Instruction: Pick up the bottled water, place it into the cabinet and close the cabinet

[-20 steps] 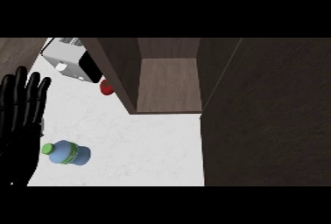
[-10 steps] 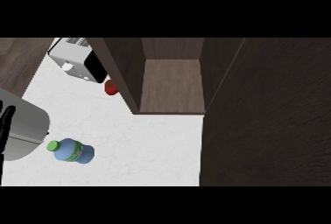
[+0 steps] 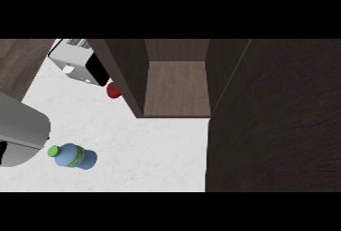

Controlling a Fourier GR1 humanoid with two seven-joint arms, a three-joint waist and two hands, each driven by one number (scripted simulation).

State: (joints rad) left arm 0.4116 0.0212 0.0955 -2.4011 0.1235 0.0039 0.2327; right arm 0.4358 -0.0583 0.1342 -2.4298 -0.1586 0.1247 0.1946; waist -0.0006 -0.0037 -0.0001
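The bottled water (image 3: 75,156), blue with a green cap and a green band, stands upright on the white counter at the lower left. A grey rounded object fills the left edge just above and left of the bottle. Only a black sliver of my left hand (image 3: 2,152) shows at the frame's edge, beside the cap. The dark wood cabinet (image 3: 177,88) stands open at the top centre and its inside holds nothing. Its door (image 3: 273,117) stands swung out along the right side. My right hand does not show.
A white and black appliance (image 3: 76,67) stands at the back left. A small red object (image 3: 114,90) lies next to the cabinet's left wall. White counter (image 3: 153,149) stretches between the bottle and the cabinet door.
A second ago my left hand stood open with fingers up at the left edge. It has since slid out of frame, and the grey object now shows there instead.
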